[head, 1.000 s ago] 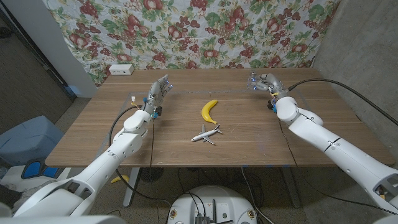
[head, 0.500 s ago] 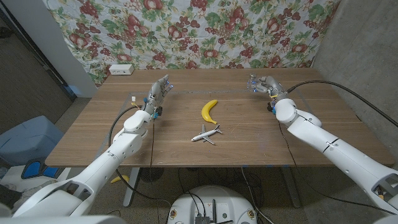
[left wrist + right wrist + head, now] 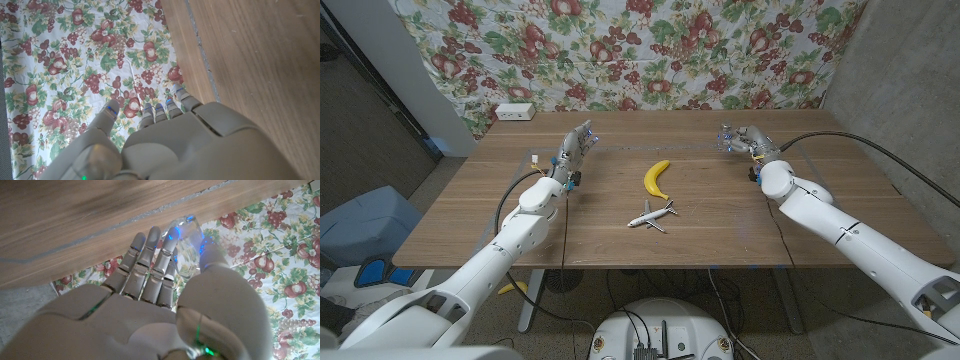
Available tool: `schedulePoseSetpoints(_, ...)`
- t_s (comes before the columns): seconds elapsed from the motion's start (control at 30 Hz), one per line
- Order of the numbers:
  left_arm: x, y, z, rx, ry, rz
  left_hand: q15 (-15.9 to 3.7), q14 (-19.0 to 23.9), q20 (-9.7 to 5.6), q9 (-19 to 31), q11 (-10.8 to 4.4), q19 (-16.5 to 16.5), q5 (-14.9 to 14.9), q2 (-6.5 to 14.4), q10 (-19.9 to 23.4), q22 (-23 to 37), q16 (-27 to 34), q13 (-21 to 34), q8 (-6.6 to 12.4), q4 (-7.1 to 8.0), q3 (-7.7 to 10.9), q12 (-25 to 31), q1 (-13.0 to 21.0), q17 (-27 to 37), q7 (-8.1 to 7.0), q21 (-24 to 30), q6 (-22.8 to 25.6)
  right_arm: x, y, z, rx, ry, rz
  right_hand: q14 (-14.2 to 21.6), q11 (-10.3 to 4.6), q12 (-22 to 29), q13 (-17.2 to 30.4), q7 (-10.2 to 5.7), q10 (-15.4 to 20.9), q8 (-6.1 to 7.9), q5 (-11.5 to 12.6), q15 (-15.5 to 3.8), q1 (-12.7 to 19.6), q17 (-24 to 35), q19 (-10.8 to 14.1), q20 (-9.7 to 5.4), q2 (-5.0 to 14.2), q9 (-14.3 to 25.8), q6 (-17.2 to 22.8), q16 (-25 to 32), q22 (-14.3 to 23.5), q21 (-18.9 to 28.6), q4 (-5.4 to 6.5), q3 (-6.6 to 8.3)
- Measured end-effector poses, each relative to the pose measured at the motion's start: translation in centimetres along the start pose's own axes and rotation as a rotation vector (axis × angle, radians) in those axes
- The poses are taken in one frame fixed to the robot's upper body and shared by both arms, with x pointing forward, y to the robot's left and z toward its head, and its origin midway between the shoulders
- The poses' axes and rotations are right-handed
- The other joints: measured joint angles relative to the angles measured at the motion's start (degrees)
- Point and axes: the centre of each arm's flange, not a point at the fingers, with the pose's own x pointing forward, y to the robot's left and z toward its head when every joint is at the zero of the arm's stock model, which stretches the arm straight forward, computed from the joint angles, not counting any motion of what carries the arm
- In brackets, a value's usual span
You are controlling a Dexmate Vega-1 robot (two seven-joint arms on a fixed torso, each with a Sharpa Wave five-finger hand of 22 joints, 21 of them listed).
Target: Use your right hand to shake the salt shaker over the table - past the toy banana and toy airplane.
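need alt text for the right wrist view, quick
The robot's right hand, seen from behind, grips a clear salt shaker between its fingers and thumb. Past it are the wooden table and a fruit-patterned cloth.

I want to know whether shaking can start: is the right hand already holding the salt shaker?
Yes: the right wrist view shows the right hand with fingers and thumb wrapped around the clear salt shaker.

Clear salt shaker (image 3: 186, 245) gripped in right hand (image 3: 165, 275).
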Motion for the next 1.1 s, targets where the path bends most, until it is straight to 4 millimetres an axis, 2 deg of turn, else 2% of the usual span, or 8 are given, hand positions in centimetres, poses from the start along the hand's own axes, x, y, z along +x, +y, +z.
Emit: schedulePoseSetpoints(1.1, 0.4, 0.3, -0.2, 0.0, 0.009, 0.005, 0.0, 0.0, 0.0, 0.0, 0.0, 0.0, 0.0, 0.0, 0.0, 0.0, 0.0, 0.0, 0.0, -0.23, -0.24, 0.0, 0.0, 0.0, 0.0, 0.0, 0.0, 1.3, 1.6, -1.2, -0.07, 0.07, 0.043, 0.0, 0.0, -0.42, 0.07, 0.0, 0.0, -0.55, 0.0, 0.0, -0.09, 0.01, 0.01, 0.0, 0.09, -0.53, 0.0, -0.23, -0.3, 0.44, 0.01, -0.01)
